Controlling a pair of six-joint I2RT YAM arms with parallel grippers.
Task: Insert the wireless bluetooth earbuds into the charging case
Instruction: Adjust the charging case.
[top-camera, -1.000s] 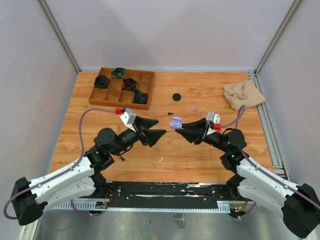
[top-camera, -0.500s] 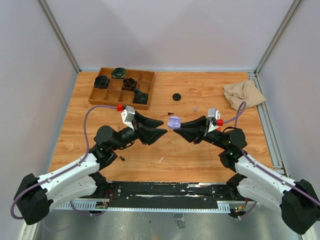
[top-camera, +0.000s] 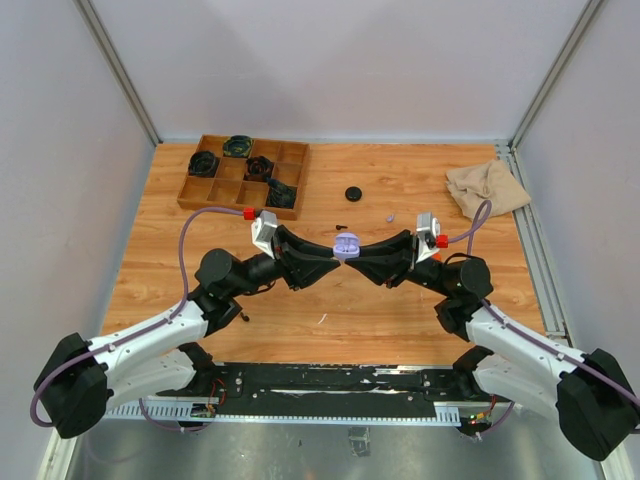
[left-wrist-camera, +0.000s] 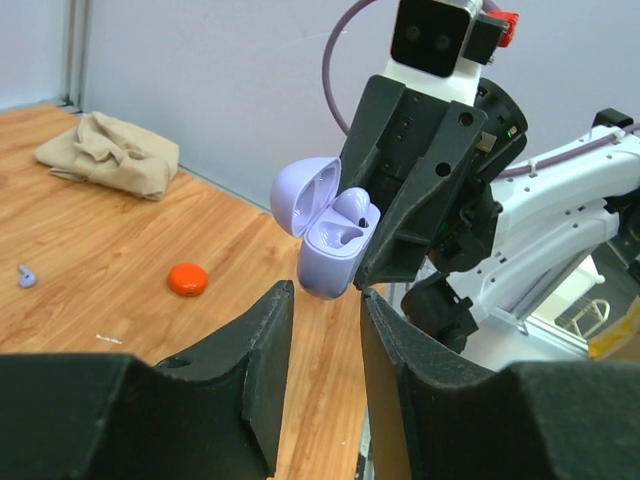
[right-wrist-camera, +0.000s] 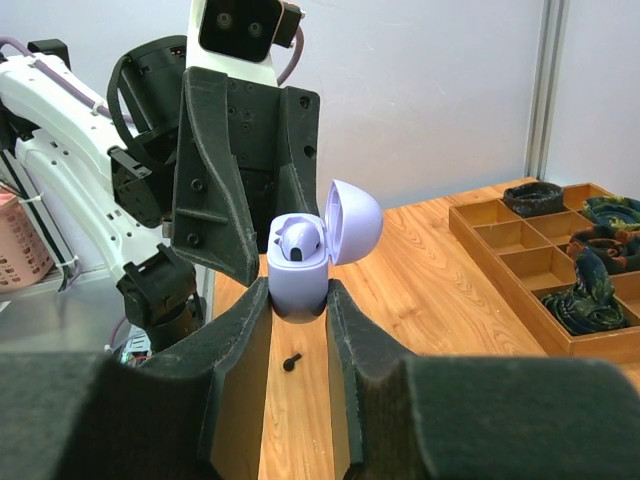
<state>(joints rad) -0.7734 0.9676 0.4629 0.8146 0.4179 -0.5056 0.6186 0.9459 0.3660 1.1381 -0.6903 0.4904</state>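
The right gripper (right-wrist-camera: 298, 295) clamped the open lavender charging case (left-wrist-camera: 335, 245); the left gripper (left-wrist-camera: 325, 295), jaws slightly apart and empty, would likely next close on that case.

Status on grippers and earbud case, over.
Right gripper shut on open lavender case, one earbud seated. Left gripper jaws narrowly apart, empty, just short of case. Other lavender earbud loose on table. Nothing blocking.

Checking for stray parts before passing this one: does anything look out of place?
A lavender earbud lies loose on the table, beyond the open case that the right gripper holds. A tiny black piece sits alone nearer the front edge; it is too small to identify. Nothing looks spilled or damaged.
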